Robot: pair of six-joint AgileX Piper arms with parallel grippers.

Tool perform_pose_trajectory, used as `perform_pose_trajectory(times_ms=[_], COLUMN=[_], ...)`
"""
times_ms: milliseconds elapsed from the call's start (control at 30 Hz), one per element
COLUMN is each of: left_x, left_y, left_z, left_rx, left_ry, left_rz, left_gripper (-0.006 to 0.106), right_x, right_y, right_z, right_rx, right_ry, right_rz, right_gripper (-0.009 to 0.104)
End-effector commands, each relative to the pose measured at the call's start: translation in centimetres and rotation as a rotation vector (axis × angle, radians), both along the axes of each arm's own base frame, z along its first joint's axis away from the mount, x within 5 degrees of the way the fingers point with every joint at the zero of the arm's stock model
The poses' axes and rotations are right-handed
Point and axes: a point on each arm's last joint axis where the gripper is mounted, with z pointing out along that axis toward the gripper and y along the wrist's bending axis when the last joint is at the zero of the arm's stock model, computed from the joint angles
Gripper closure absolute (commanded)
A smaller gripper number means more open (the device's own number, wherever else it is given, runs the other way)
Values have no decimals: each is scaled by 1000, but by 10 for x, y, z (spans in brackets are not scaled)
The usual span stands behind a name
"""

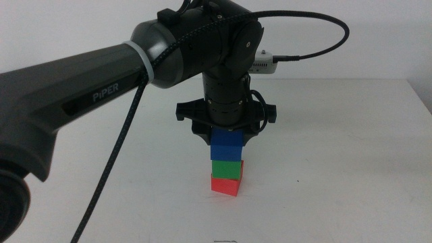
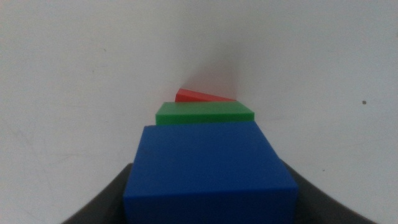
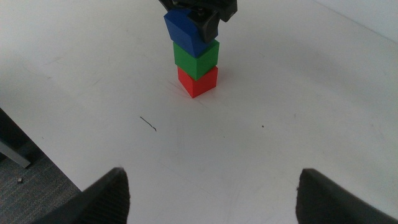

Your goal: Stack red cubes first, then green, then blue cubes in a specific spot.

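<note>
A three-cube stack stands mid-table in the middle view: the red cube (image 1: 225,185) on the white tabletop, the green cube (image 1: 226,168) on it, the blue cube (image 1: 226,150) on top. My left gripper (image 1: 226,138) comes straight down from above and is shut on the blue cube, which looks to be resting on the green one. In the left wrist view the blue cube (image 2: 208,168) fills the gap between the jaws, with green (image 2: 204,112) and red (image 2: 199,96) beyond. My right gripper (image 3: 212,177) waits open, back from the stack (image 3: 198,68), and does not show in the middle view.
The left arm's cable (image 1: 115,162) hangs down at the stack's left. A small dark mark (image 3: 148,124) lies on the table between the stack and the right gripper. The table edge (image 3: 37,149) runs close to the right gripper, with floor beyond it.
</note>
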Motion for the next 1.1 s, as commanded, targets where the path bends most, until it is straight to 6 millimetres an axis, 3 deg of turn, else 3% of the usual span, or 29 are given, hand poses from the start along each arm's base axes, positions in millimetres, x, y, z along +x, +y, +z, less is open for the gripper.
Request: perform_pose_trajectory(times_ms=[0, 333, 467, 500, 667, 800, 1067], left_x=[-5, -1, -1, 0, 0, -1, -20], left_y=[4, -1, -1, 0, 1, 2, 21], left_z=[28, 19, 19, 21, 21, 24, 70], left_rx=[-41, -54, -52, -41, -38, -41, -81], left_ry=[-55, -56, -55, -70, -72, -74, -150], left_rz=[-8, -13, -12, -19, -20, -20, -15], left_gripper=[97, 97, 88, 30, 7, 7, 7], right_x=[3, 3, 3, 3, 3, 3, 3], right_y=[1, 1, 1, 1, 1, 1, 1], right_z=[10, 10, 10, 10, 10, 10, 10], right_rx=[35, 35, 35, 35, 35, 35, 35], right_ry=[-72, -72, -72, -72, -72, -72, -72], right_rz=[-4, -4, -4, -4, -4, -4, -4], right_gripper=[1, 1, 1, 1, 1, 1, 1])
